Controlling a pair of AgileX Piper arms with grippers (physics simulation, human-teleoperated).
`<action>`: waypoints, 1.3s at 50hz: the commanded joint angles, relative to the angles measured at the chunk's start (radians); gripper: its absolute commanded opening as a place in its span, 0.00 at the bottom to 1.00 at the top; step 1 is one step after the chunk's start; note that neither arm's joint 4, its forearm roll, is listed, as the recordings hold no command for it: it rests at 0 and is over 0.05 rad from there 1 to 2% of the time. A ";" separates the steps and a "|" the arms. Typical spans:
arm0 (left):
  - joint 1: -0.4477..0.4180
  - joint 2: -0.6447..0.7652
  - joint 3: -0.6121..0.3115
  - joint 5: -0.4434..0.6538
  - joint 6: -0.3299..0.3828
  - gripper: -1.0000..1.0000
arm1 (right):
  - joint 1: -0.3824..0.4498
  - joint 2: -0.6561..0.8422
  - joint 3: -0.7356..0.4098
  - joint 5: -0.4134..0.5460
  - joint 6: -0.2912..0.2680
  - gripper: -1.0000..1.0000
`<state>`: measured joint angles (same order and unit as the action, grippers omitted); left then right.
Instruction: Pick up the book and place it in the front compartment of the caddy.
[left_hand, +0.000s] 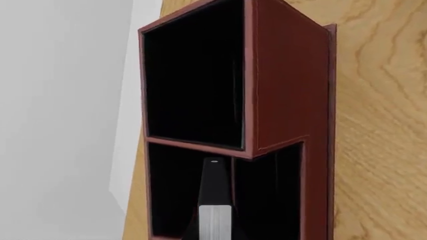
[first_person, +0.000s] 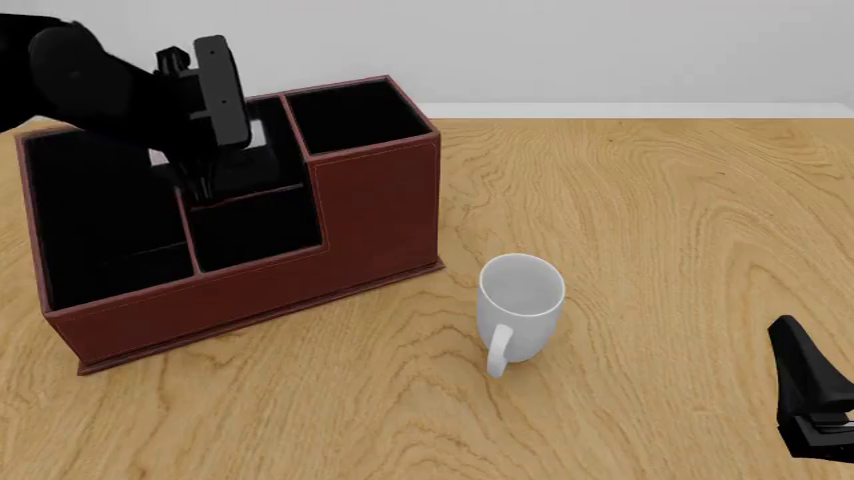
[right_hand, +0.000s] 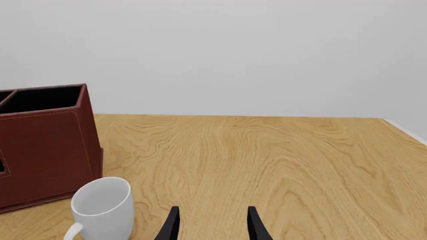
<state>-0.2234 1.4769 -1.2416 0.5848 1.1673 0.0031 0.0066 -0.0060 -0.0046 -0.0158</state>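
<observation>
We see a light wooden table (first_person: 641, 200) with bold grain, running back to a plain pale grey wall (right_hand: 233, 50), with a white baseboard strip where the two meet. On the wood stands the reddish-brown caddy (first_person: 380, 200), black inside and split into cells. Our left gripper (first_person: 200, 185) reaches down into the caddy's middle section; between its jaws the left wrist view shows the book (left_hand: 215, 200), a dark cover over white page edges, held upright inside a lower cell just ahead of the tall cell. The jaws look clamped on it, though the fingers themselves are mostly out of view. Our right gripper (right_hand: 212, 225) hovers low over bare wood, well apart from the caddy, its jaws parted with nothing between them; a white mug (first_person: 518, 310) stands just ahead and to their left.
</observation>
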 joint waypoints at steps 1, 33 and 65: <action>0.003 0.030 -0.007 -0.037 0.021 0.00 | 0.000 0.000 0.000 0.000 0.000 1.00; 0.027 0.114 -0.047 -0.070 0.018 0.00 | 0.000 0.000 0.000 0.000 0.000 1.00; 0.059 0.185 -0.109 -0.088 0.030 0.00 | 0.000 0.000 0.000 0.000 0.000 1.00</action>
<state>-0.1685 1.6474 -1.3260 0.5110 1.1869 0.0031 0.0065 -0.0060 -0.0046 -0.0158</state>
